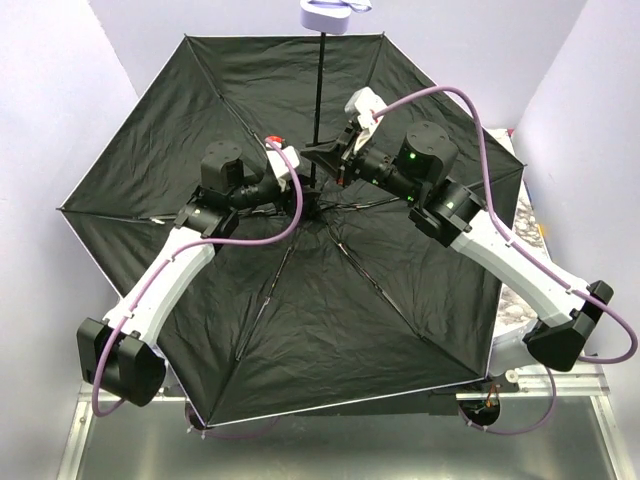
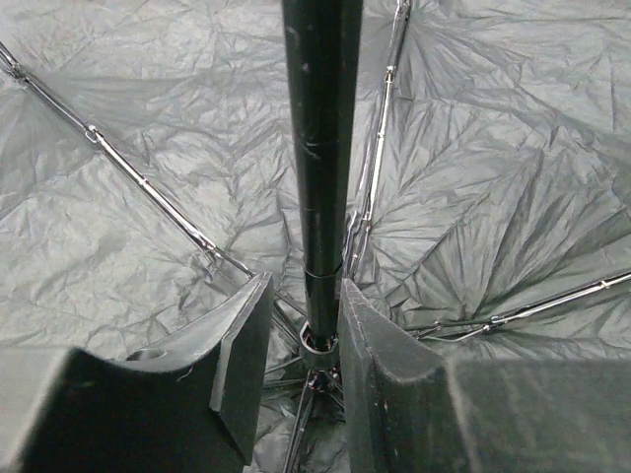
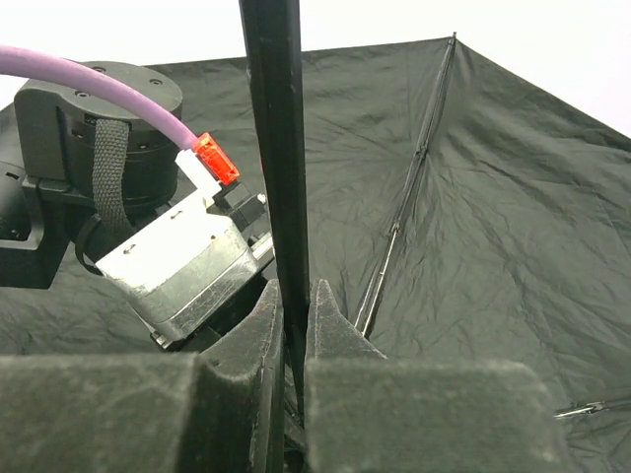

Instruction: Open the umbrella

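The right end effector is clamping its two dark padded fingers together on the thin black telescopic shaft of the compact folding umbrella. No gap is showing on either side of the shaft in the right wrist view. The left end effector is sitting lower, by the hub where the thin metal ribs are meeting. Its fingers are standing partly apart and straddling the shaft, one finger touching it and the other leaving a narrow gap.

Both white-and-black arms are reaching in from the near corners of the grey metal worktop, elbows spread wide and forearms angling inward. Their wrists are meeting close together over the middle of the umbrella, the right one just beyond the left. A lavender cable is looping over the right arm.

The umbrella is being held up in the air, fully spread with its wrinkled black underside facing up, covering most of the worktop — a pale edge is showing along its rim. The shaft is running up to a small rounded lavender handle at the top of the overhead view.
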`<state>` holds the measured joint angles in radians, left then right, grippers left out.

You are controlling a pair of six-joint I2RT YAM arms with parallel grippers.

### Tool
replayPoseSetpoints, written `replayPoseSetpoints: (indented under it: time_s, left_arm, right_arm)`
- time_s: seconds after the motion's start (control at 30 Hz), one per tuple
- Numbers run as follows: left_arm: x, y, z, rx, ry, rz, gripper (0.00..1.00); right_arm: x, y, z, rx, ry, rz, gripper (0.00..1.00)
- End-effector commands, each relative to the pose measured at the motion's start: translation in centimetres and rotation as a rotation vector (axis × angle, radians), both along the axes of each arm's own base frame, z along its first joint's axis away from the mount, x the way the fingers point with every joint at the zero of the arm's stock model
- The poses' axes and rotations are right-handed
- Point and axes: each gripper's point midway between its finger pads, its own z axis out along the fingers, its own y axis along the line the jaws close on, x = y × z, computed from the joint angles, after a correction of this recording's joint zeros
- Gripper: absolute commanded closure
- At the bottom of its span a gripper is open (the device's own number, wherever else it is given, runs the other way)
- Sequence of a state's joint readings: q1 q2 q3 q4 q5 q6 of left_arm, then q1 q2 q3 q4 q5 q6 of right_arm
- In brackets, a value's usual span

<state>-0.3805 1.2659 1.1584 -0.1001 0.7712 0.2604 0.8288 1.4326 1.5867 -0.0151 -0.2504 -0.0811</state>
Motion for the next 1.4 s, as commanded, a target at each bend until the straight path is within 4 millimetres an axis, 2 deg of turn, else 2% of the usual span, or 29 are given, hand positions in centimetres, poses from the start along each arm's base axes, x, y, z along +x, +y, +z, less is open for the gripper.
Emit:
replayPoseSetpoints:
  time_s: [0.0,0.1,0.27,0.43,0.63,0.9,1.07,1.17,1.2,1.23,1.37]
  left_arm:
    - [1.4,2.3,-6.2,0.117,0.202,0.130,0.68]
    - [1.0,2.0,-3.9,0.077,0.160,0.109,0.68]
    - [-0.4,1.4,0.3,0.009,0.098,0.069,0.81]
    - [-1.8,0.7,2.8,-0.029,0.045,0.036,0.77]
    - [-2.3,0.5,4.9,-0.048,0.005,0.034,0.72]
    - [-2.0,0.6,4.3,-0.026,0.018,0.055,0.74]
    - [-1.7,0.9,3.4,0.004,0.016,0.067,0.98]
    - [-1.2,1.5,3.6,0.039,-0.040,0.092,1.00]
    - [-1.4,1.6,4.3,0.040,-0.060,0.083,1.00]
    - [-1.6,1.6,5.2,0.034,-0.081,0.078,1.00]
    - [-2.1,1.9,9.1,-0.003,-0.175,0.083,1.00]
  right_arm:
    - [-6.7,-4.9,15.3,0.389,-0.320,0.081,1.00]
    - [-6.6,-4.4,13.5,0.359,-0.288,0.096,1.00]
    - [-6.3,-3.4,11.0,0.321,-0.235,0.117,1.00]
    - [-6.4,-2.6,9.3,0.302,-0.182,0.160,1.00]
    - [-6.4,-1.8,7.6,0.268,-0.135,0.188,1.00]
    - [-6.6,-1.5,7.2,0.259,-0.118,0.209,1.00]
    - [-6.7,-1.8,7.3,0.266,-0.117,0.204,1.00]
    - [-6.3,-2.1,7.1,0.248,-0.132,0.168,1.00]
    - [-6.1,-2.2,6.6,0.233,-0.125,0.154,0.99]
    - [-5.8,-2.4,6.3,0.226,-0.116,0.137,0.92]
    - [-5.3,-3.2,3.9,0.171,-0.095,0.083,0.54]
